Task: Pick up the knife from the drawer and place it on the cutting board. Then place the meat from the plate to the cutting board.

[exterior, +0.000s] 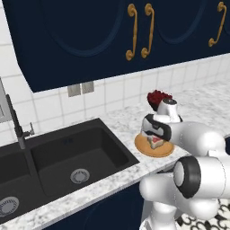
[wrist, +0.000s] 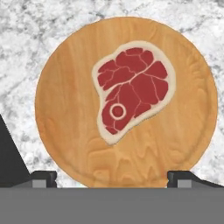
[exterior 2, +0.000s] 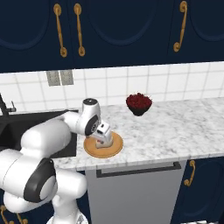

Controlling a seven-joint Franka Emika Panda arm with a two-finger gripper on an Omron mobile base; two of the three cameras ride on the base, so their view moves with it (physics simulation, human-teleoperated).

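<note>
Jaws wide apart, nothing clamped between them. Gripper (wrist: 111,179) hanging right above the plate (wrist: 65,109), pointing straight down, with one dark fingertip (wrist: 43,177) showing at each side of the plate's near rim.

Meat (wrist: 133,89) lying flat on the plate, a bit off centre, red with a pale fatty edge and a little round bone mark. Not touched yet by the look of it, with a gap between fingers and plate in the right base view.

So, best guess: into the second half of the job, lining up to grab the meat. Next move probably calls for:
- shifting forward a touch to get the chunk centred between the fingers rather than ahead of them
- dropping straight down until the tips straddle it, without jamming into the plate
- closing gently, since it's a thick chunk with plenty to bite on, so unlikely to slip or get pinched only at the edge
- lifting clear, then carrying it across to the cutting board

Around it: marble counter (exterior 2: 175,127) under everything, dark-red leafy plant in a pot (exterior 2: 139,103) standing behind the plate and apart from it, black double sink (exterior: 67,152) off to the left, navy cabinets (exterior 2: 131,30) with brass handles overhead.

Nothing really in the way of the descent. Only thing worth watching is the plant on the lift-out, plus the arm's own elbow crowding the counter edge.
</note>
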